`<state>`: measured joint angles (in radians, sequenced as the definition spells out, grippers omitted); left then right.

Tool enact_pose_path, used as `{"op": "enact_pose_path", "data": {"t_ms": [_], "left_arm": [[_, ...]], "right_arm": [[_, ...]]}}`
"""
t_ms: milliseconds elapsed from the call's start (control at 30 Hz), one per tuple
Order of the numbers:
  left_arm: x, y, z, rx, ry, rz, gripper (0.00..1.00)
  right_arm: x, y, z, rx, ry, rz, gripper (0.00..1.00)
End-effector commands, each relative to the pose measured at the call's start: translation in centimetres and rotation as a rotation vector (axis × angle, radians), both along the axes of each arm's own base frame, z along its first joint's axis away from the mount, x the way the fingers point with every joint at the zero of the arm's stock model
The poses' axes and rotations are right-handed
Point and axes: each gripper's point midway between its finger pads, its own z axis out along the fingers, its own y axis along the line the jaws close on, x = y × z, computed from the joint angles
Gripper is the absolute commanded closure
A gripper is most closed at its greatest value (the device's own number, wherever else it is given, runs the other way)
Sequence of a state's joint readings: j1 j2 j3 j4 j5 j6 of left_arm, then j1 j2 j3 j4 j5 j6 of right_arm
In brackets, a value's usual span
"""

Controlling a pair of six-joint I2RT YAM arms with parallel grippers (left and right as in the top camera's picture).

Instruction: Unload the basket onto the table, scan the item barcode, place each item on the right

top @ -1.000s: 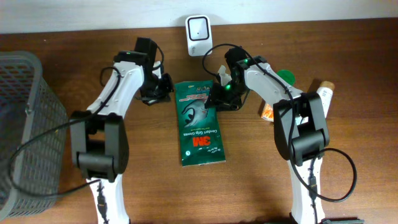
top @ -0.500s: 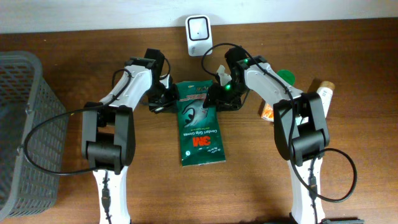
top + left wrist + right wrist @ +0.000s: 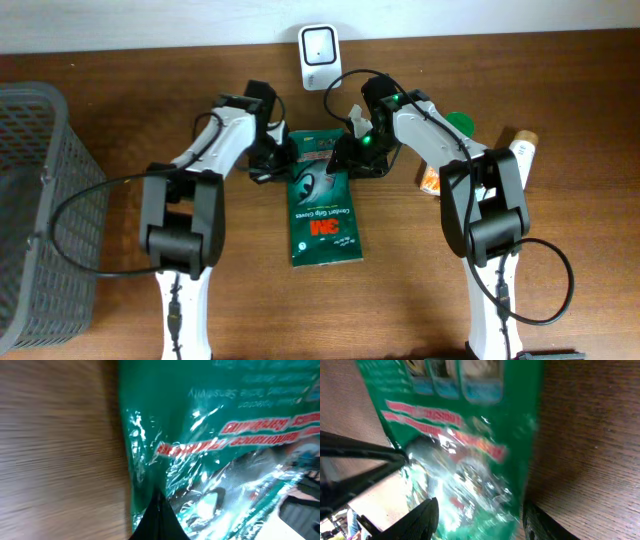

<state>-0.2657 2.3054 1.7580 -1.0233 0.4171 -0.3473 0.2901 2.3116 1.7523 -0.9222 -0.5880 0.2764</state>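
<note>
Scanning undone: green foil glove packet (image 3: 322, 215) lies flat, six o'clock of white scanner (image 3: 318, 46); left pincer (image 3: 284, 159) shut, right pincer (image 3: 481, 519) half-open astride it.

A brown wooden table (image 3: 120, 60) carries a green pack (image 3: 320, 210), its top end between the left pincer (image 3: 281, 163) and the right pincer (image 3: 345, 160). A white scanner (image 3: 318, 45) stands beyond both. A grey basket (image 3: 40, 200) sits well outside the left pincer. An orange box (image 3: 430, 181), a green lid (image 3: 461, 123) and a white bottle (image 3: 522, 155) lie outside the right pincer.
</note>
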Motion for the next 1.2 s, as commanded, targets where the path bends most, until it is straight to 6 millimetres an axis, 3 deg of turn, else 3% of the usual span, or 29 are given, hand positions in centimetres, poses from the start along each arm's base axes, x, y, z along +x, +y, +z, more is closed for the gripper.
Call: {"op": "enact_pose_path", "data": {"t_ms": [0,133,300,367,533,633,800,933,1167], "left_arm": [[-1.5,-0.6,-3.2,0.016,0.079,-0.021,1.00],[-2.1,-0.6,-4.4,0.020,0.114,-0.022,1.00],[-2.2,-0.5,-4.9,0.019,0.128,-0.011,1.00],[-2.2,-0.5,-4.9,0.019,0.128,-0.011,1.00],[-2.2,-0.5,-4.9,0.019,0.127,-0.012,1.00],[-2.1,-0.6,-4.9,0.018,0.124,-0.012,1.00],[-2.1,-0.6,-4.9,0.018,0.125,-0.013,1.00],[-2.1,-0.5,-4.9,0.018,0.124,-0.013,1.00],[-2.3,-0.5,-4.9,0.020,0.131,-0.012,1.00]], "right_arm": [[-1.4,-2.3,-4.2,-0.123,0.071,0.004,0.46],[-1.5,-3.1,-3.4,-0.065,0.086,0.012,0.51],[-1.7,-6.8,0.9,0.027,0.059,0.042,0.45],[-2.6,-7.4,1.8,0.052,0.071,0.069,0.44],[-4.3,-4.8,1.4,0.072,0.084,0.151,0.44],[-5.1,-1.8,0.7,0.086,0.072,0.191,0.43],[-4.8,1.7,-0.2,0.115,0.024,0.198,0.50],[-3.1,2.6,0.9,0.201,-0.053,0.193,0.52],[-1.3,3.6,5.3,0.363,-0.213,0.244,0.55]]}}
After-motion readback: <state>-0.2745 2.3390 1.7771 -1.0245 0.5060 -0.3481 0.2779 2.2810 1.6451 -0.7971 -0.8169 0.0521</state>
